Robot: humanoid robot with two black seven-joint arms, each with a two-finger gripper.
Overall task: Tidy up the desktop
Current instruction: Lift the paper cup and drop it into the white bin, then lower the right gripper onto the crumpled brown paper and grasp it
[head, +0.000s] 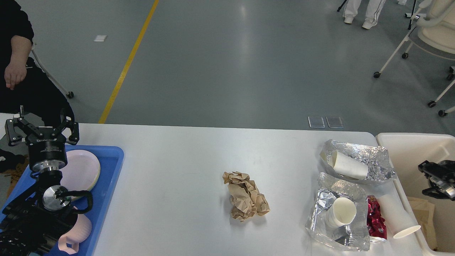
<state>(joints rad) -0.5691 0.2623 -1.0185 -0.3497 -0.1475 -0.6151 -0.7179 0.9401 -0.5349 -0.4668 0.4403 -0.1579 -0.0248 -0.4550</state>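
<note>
The white desktop point(185, 170) holds a crumpled brown paper ball point(245, 201) at its middle. At the right lie two sheets of crumpled foil, the far one point(373, 158) with a paper cup point(348, 165) on it, the near one point(330, 209) with another cup point(343, 212). A third cup point(398, 217) lies on its side beside a crushed red can point(376, 218). My left gripper point(42, 128) stands open and empty above the blue tray point(106, 185). Over the cream bin point(405, 145) my right gripper point(426, 178) is open, with nothing between its fingers.
The tray carries stacked pink plates point(83, 169) and a pink mug point(76, 234). Brown paper point(423, 209) lies inside the bin. A person in black point(21, 71) sits past the table's far left corner. Wheeled chairs point(426, 35) are on the floor at the far right.
</note>
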